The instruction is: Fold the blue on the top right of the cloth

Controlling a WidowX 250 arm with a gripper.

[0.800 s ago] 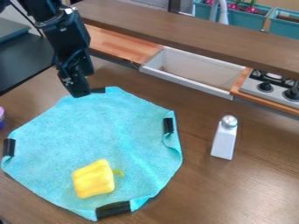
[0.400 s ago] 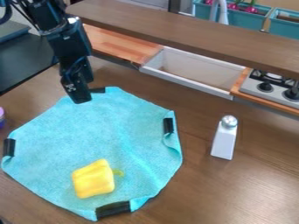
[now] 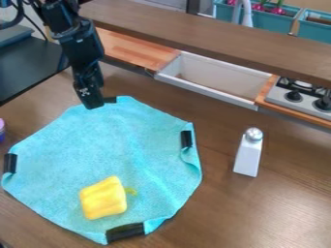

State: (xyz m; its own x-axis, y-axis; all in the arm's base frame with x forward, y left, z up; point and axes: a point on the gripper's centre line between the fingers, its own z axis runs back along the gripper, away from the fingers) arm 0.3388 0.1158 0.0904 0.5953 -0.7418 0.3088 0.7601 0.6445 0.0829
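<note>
My gripper (image 3: 92, 103) hangs at the upper left, its tip over the top edge of the cloth, beside a black clip there. The blue cloth (image 3: 119, 145) lies spread on the table, with black pieces at its top, right, bottom and left edges. Along its right side the edge is curled inward below the black piece. A yellow pepper (image 3: 103, 198) with a green stem rests on the lower part of the cloth. Whether the gripper touches the cloth, I cannot tell.
A white shaker with a silver top (image 3: 249, 152) stands right of the cloth. Behind are a white sink (image 3: 213, 80), a stove (image 3: 302, 97) and a long brown shelf (image 3: 213, 36). A purple item (image 3: 1, 131) sits at the left edge.
The gripper first came down and slightly right, then rose a little while staying over the cloth's top edge. The cloth and pepper have kept their places.
</note>
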